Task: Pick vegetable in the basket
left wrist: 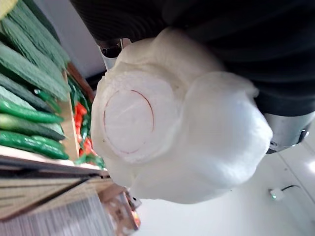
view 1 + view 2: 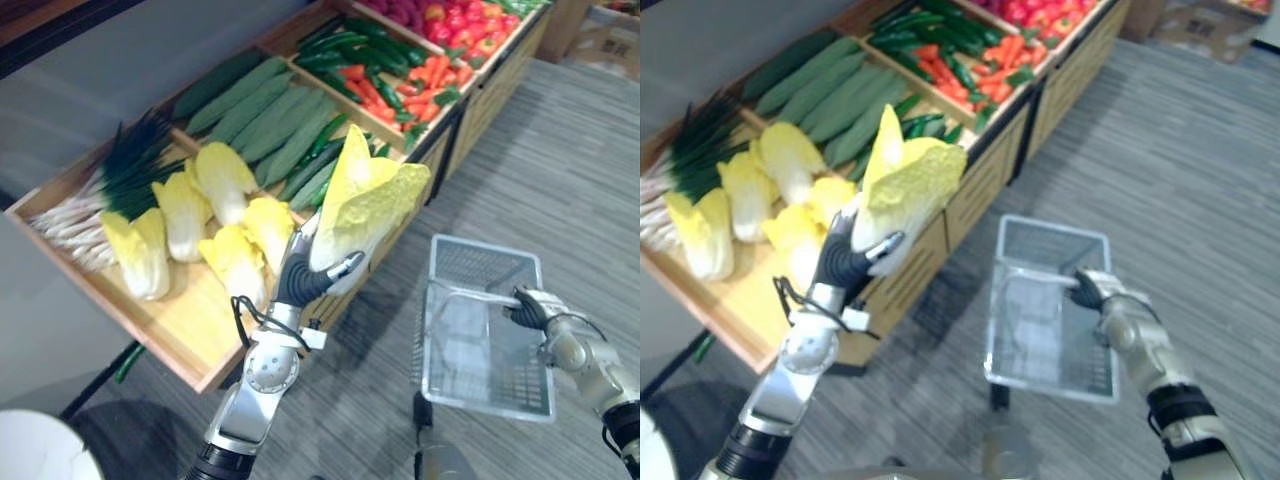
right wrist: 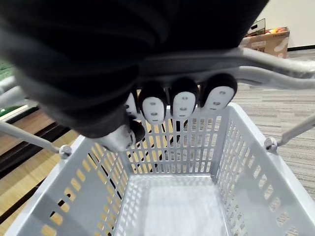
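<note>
At the far left of the wooden stand [image 2: 190, 335] lie green onions [image 2: 110, 185], then a heap of yellow cabbages [image 2: 180, 215] with cucumbers [image 2: 265, 115] behind them. By the stand's front edge the left hand [image 2: 305, 275] has its fingers wrapped round the pale base of one cabbage [image 2: 365, 200], holding it upright in the air, leaves up, apart from the basket. To the right, the grey basket [image 2: 480, 246] hangs over the carpet, the right hand [image 2: 530, 305] curled round its handle [image 2: 470, 293].
</note>
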`<state>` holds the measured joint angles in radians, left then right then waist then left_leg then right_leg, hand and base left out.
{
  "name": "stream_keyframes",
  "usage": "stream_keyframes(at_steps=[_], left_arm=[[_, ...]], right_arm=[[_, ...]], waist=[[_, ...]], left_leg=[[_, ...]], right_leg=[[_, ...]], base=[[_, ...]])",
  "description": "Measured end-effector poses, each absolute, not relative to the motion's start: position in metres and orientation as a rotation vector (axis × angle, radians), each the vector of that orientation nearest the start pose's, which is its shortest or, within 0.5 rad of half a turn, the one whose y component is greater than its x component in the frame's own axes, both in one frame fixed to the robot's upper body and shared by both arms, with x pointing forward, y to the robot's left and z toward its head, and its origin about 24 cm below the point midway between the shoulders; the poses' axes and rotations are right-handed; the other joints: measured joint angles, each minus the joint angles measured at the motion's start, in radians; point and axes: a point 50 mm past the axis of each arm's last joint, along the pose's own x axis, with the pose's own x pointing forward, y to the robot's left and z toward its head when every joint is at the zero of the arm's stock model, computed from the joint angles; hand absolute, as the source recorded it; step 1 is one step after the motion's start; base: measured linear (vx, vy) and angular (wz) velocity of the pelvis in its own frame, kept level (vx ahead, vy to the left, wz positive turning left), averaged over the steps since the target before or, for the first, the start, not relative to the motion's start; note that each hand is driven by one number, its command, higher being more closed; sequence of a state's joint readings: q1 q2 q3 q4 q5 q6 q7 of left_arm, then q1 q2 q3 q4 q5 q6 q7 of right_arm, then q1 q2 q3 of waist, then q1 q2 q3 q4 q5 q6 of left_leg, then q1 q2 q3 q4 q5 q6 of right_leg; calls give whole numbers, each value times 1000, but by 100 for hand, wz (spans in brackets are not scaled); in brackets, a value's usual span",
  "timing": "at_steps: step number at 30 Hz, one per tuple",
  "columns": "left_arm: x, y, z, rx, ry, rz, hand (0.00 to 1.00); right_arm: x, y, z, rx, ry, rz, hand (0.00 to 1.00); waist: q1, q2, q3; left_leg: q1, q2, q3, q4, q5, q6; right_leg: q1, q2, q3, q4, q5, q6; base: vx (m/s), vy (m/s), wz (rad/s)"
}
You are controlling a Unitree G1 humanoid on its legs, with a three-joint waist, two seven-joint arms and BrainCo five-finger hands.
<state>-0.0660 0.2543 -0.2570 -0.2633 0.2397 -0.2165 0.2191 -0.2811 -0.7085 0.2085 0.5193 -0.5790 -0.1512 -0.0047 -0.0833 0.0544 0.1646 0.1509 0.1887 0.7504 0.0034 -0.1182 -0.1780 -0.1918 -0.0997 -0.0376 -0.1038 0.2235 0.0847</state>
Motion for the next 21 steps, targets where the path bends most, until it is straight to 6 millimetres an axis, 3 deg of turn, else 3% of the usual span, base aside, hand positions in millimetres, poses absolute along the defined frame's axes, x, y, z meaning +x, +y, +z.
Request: stream_keyframes(at_steps=[10, 15, 21], left_arm=[[220, 74, 109, 410, -543, -475, 100], [204, 48, 102, 372, -522, -681, 100], [191, 34, 102, 337, -533, -814, 100]], right_arm=[[327, -257, 92, -1294, 37, 162, 100], [338, -245, 119, -1273, -62, 137, 100], [351, -232, 145, -1263, -155, 112, 100]], waist=[[4, 1, 0], [4, 5, -3], [4, 15, -10]], left_leg=[[76, -10, 129, 10, -29, -14], [80, 36, 201, 111, -83, -35], [78, 90, 283, 200, -118, -56]], right_leg=[[4, 17, 108, 1, 23, 10], [-12, 46, 152, 22, 23, 12], [-48, 84, 186, 54, 23, 12]], base=[[-74, -6, -34], [-77, -39, -33], [-71, -54, -31]])
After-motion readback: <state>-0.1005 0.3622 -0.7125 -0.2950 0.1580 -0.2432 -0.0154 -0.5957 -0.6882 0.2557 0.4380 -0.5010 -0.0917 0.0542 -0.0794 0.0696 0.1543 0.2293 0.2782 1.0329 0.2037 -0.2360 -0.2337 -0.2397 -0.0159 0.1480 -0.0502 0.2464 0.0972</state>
